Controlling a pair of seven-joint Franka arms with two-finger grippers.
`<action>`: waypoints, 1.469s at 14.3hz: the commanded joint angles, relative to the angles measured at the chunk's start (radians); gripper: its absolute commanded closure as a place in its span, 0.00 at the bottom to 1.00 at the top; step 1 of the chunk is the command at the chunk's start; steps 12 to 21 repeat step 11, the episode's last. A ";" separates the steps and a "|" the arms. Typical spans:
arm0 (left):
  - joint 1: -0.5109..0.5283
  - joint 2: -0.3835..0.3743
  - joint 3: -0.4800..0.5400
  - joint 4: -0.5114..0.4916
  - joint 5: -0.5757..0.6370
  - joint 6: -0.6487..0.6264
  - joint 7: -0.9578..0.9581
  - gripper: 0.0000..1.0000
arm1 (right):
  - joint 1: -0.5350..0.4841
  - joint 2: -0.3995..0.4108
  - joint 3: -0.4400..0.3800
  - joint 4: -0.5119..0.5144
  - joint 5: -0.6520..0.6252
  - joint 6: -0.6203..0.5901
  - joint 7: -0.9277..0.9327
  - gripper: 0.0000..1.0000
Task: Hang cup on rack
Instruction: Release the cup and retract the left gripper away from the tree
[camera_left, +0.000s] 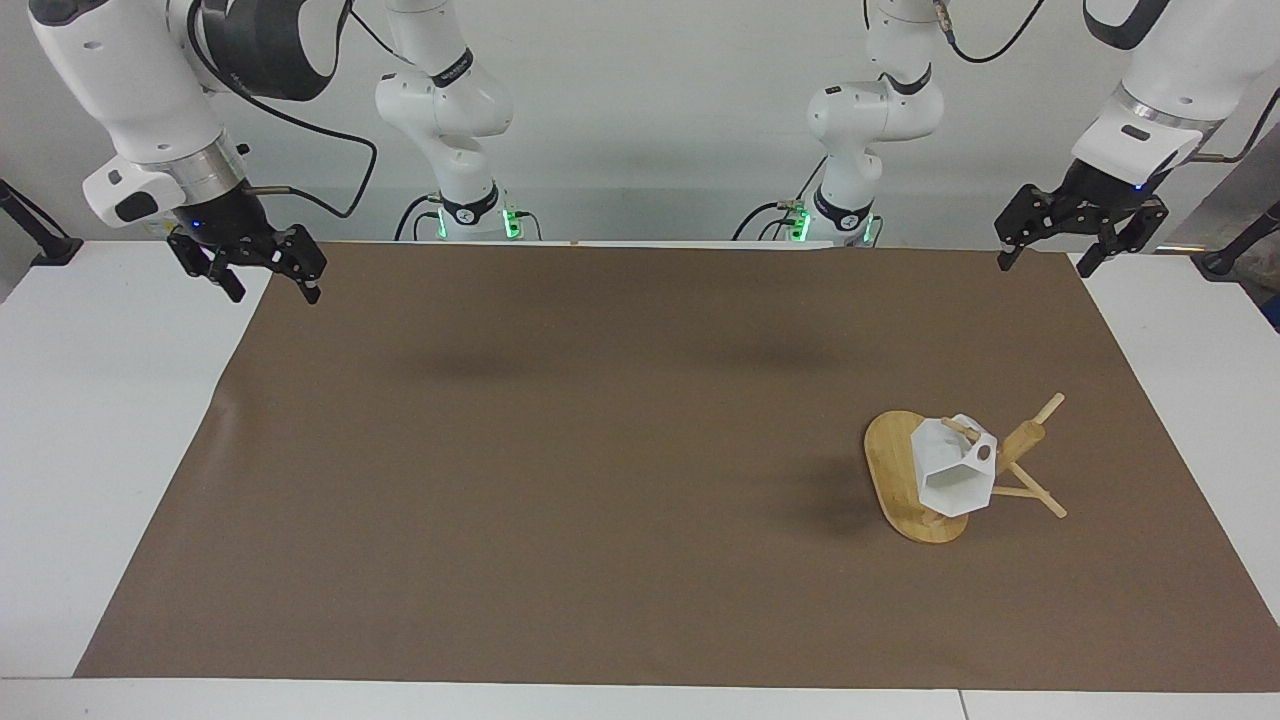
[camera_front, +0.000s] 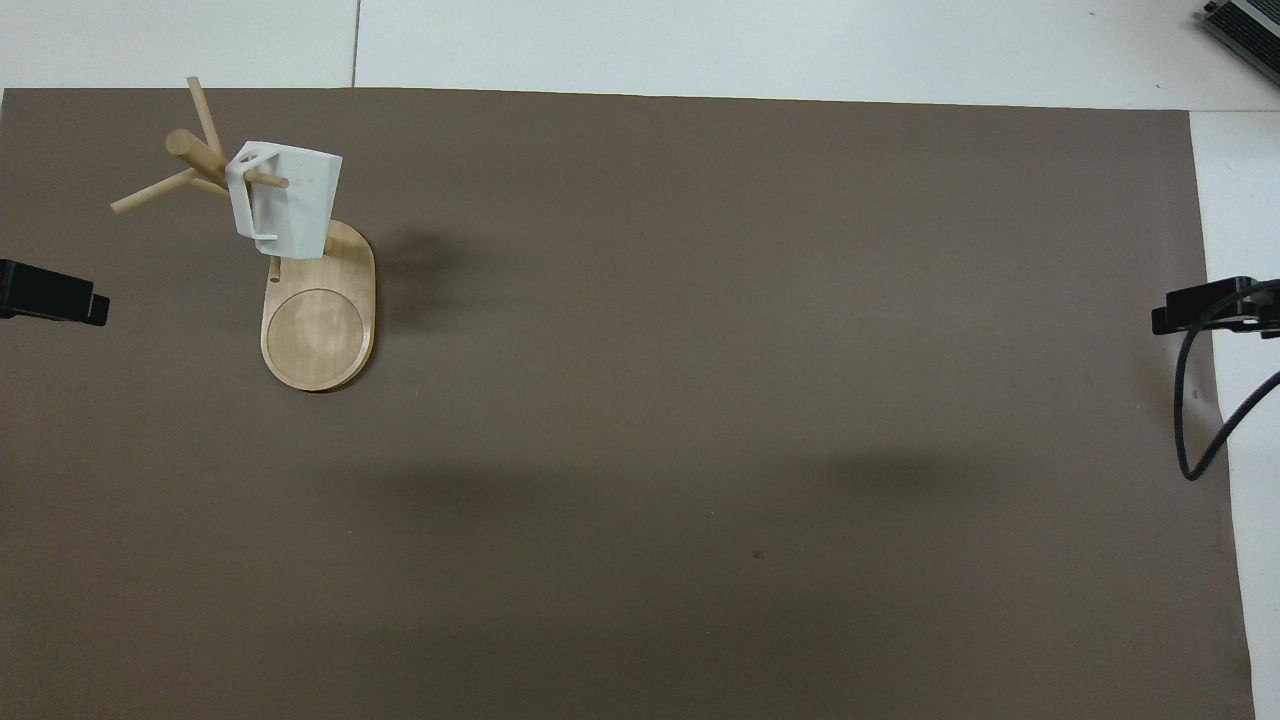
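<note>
Two white robot arms at one white table (camera_left: 110, 420), most of its top covered by one brown mat (camera_left: 600, 450).

Nearest the robots, raised in the air: right gripper (camera_left: 268, 287) over the mat's side edge at the right arm's end, fingers apart and holding nothing. Left gripper (camera_left: 1044, 262) likewise raised over the mat's matching side edge at the left arm's end, fingers apart, holding nothing. Seen from overhead as only two black tips, one at each side edge of that view: left gripper (camera_front: 60, 304), right gripper (camera_front: 1205, 312). Both well apart from everything else.

Farther out, toward the left arm's end of the mat and roughly midway between its edge by the robots and its outer edge: one rack (camera_left: 895, 470), light bamboo, with an oval flat base resting on the mat and one thick post at the base's end farthest from the robots. Rack (camera_front: 318, 330) from overhead shows a round recess in the base. Four thin pegs counted on the post, each slanting upward.

On one of those pegs: one cup (camera_left: 952, 468), white and faceted, hung by its handle, with the peg passing through the handle. Cup (camera_front: 295, 200) tilted, body over the base's post end, not touching the mat.
</note>
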 joint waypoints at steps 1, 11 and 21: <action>0.001 -0.012 0.000 -0.029 0.014 0.013 0.000 0.00 | 0.007 -0.033 -0.004 -0.030 0.003 -0.029 0.008 0.00; -0.002 -0.018 0.002 -0.035 0.012 -0.001 -0.006 0.00 | 0.002 -0.033 -0.010 -0.028 0.003 -0.030 0.006 0.00; -0.002 -0.018 0.002 -0.035 0.012 -0.001 -0.006 0.00 | 0.002 -0.033 -0.010 -0.028 0.003 -0.030 0.006 0.00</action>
